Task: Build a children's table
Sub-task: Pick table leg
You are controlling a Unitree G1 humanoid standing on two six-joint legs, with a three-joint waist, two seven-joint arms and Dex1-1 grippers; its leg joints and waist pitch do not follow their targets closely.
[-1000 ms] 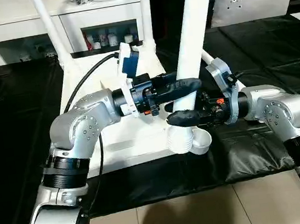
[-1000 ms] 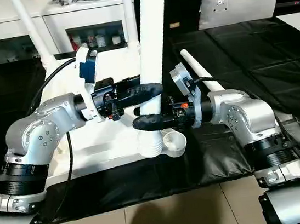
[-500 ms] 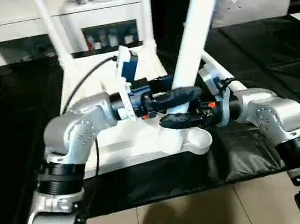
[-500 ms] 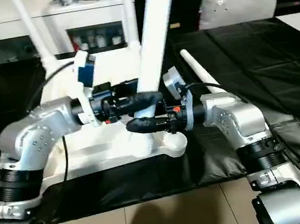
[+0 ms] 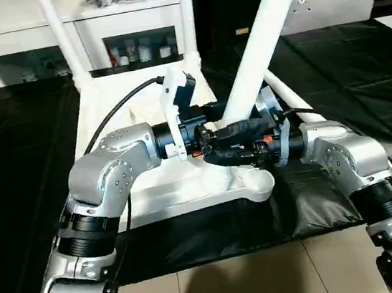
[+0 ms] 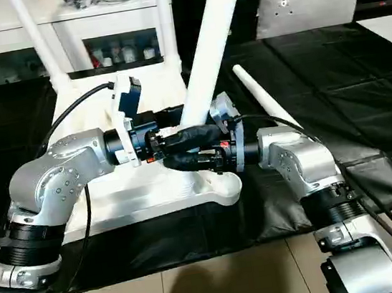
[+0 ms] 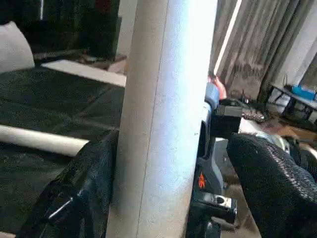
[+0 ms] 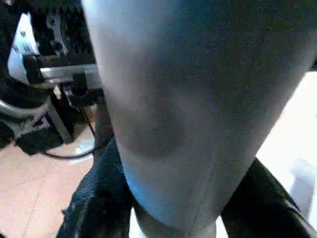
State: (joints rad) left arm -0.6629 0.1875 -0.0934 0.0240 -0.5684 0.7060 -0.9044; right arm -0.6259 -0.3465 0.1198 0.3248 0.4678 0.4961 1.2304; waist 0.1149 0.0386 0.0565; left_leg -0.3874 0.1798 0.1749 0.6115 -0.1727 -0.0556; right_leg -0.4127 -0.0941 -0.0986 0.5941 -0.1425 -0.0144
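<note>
The white table (image 5: 149, 116) lies upside down on the black-covered work table (image 5: 24, 155), so its corner sockets face up and the legs can be pushed in from above. Both pincers meet low on one long white leg (image 5: 262, 44), just above the near corner socket (image 5: 248, 181), probably because a grip close to the socket gives the best control of the leg's foot as it seats. That leg rises from between the pincers and tilts away to the robot's right instead of standing straight, so it looks not yet fully home. The right pincer (image 5: 220, 156) is pinching the leg: in the right wrist view its black fingers (image 8: 99, 203) sit on both sides of the tube, pressed to it. The left pincer (image 5: 237, 128) is spread around the same leg just above the right one; in the left wrist view one finger (image 7: 79, 188) lies against the tube while the other finger (image 7: 270, 173) stands clear of it, so I judge it guides rather than grips. Two more legs (image 5: 58, 34) already stand upright in the sockets beyond the pincers, and a fourth leg (image 6: 265, 97) lies loose on the black cover past the right pincer. The table is smooth white plastic with rounded corners and plain tubular legs.
</note>
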